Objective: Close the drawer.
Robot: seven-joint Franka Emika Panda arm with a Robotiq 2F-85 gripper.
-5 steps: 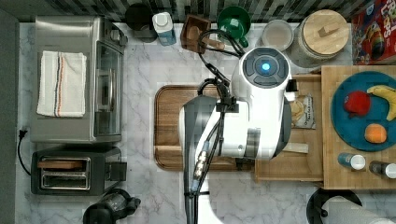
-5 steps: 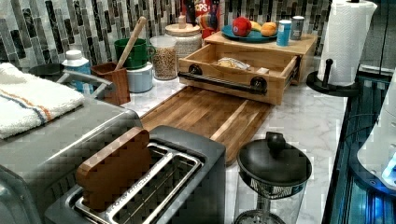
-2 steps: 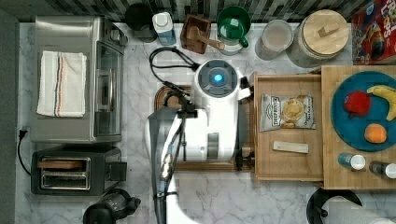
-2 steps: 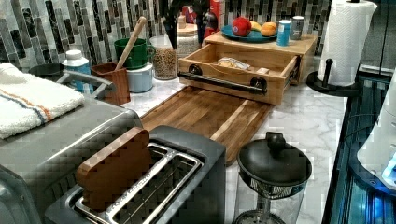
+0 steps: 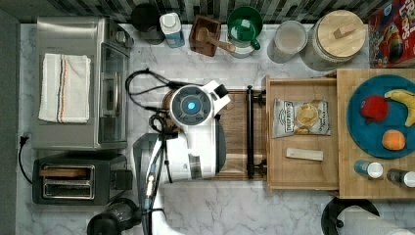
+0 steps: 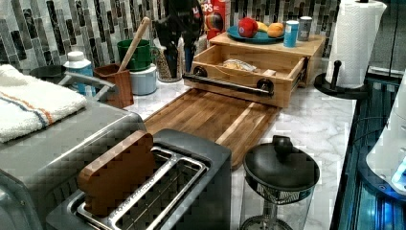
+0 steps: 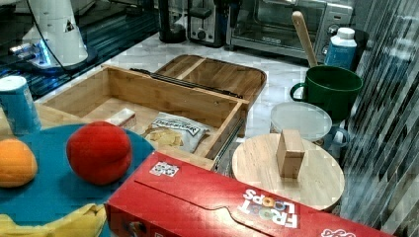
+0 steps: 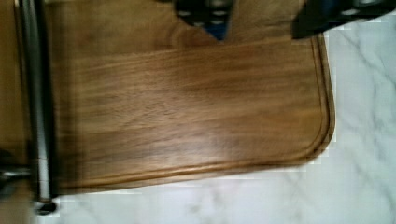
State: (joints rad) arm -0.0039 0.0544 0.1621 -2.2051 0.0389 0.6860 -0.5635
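Showing drawer (image 7: 148, 106) open, right view reveals chip bag (image 7: 174, 132) inside

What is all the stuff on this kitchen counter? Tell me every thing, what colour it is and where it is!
drawer: one, light wood, pulled open, black bar handle
chip bag: one, white, inside the drawer
small block: one, pale, inside the drawer
cutting board: one, dark brown, in front of the drawer
plate: one, blue, on the slab above the drawer, holding a red fruit, an orange and a banana
cereal box: one, red, at the wall
mug: one, green, at the wall
toaster oven: one, silver, striped towel on top
toaster: one, black, the top view's lower left
paper towel roll: one, white
arm: one, white, above the cutting board
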